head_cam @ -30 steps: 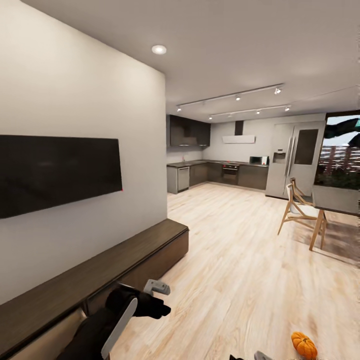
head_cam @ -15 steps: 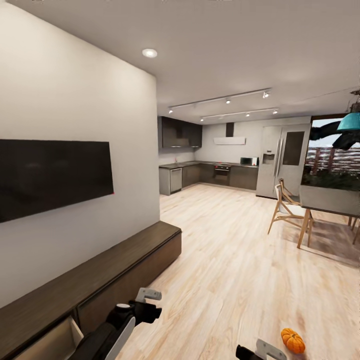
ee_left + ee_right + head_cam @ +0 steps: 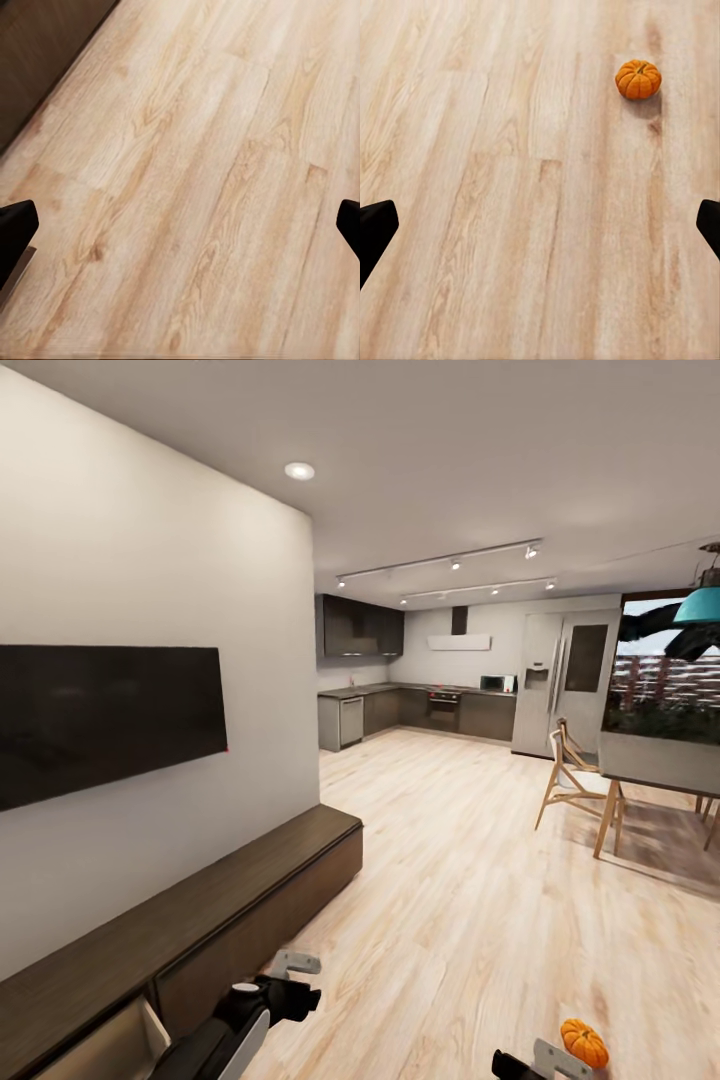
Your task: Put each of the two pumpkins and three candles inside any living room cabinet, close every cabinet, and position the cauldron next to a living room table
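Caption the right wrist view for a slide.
Open right gripper above pale wood-plank floor, small ribbed orange pumpkin sitting ahead, ungrasped.

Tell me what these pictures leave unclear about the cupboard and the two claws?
- Cabinet: the head view's lower edge cuts off its open drawer, so the contents are hidden.
- Right gripper: mostly cropped there beside the pumpkin.
- Left gripper: the wrist view's edges crop its fingers to tips.
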### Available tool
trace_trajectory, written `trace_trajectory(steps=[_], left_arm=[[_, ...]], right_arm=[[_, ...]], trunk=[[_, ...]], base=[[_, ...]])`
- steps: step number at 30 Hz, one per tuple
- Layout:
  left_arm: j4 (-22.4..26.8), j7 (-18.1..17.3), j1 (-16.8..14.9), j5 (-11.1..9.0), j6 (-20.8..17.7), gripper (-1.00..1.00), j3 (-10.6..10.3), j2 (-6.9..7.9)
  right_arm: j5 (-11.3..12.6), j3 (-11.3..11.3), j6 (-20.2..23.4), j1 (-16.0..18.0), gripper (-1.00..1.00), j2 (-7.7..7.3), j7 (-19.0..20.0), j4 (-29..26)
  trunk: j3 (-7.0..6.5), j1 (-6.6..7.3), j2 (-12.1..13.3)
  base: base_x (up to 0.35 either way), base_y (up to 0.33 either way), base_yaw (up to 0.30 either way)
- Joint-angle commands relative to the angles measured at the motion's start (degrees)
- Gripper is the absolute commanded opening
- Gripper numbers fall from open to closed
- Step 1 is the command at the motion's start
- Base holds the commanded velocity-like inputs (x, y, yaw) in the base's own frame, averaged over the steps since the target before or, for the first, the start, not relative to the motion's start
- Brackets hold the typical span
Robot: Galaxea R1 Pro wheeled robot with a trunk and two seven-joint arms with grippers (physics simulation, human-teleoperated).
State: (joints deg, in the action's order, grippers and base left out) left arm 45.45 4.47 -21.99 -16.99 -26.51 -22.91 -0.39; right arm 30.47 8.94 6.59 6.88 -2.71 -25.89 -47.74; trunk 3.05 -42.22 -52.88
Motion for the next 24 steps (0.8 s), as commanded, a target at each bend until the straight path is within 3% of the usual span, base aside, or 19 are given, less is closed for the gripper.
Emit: trace_trajectory(steps=[1, 9, 24], left_arm=[[-0.47, 0.46, -0.06, -0.59, 0.26, 1.0, -0.19, -0.07], [-4.37, 0.51, -0.13, -0.57, 3.53, 1.0, -0.24, -0.71], [-5.97, 0.54, -0.15, -0.59, 4.87, 1.0, -0.2, -1.19]], right_arm=[[0.27, 0.28, 0.27, 0.05, 1.0, -0.09, -0.48, -0.1], [0.17, 0.35, -6.02, 0.0, 1.0, -0.17, -0.48, 0.5], [0.29, 0.29, -7.1, -0.03, 1.0, -0.89, -0.48, 1.57]], trunk=[[-0.09, 0.21, 0.34], [-1.65, 1.97, 3.54], [-5.03, 5.27, 9.56]], base=[[0.0, 0.0, 0.0], [0.0, 0.0, -0.085], [0.0, 0.0, -0.258]])
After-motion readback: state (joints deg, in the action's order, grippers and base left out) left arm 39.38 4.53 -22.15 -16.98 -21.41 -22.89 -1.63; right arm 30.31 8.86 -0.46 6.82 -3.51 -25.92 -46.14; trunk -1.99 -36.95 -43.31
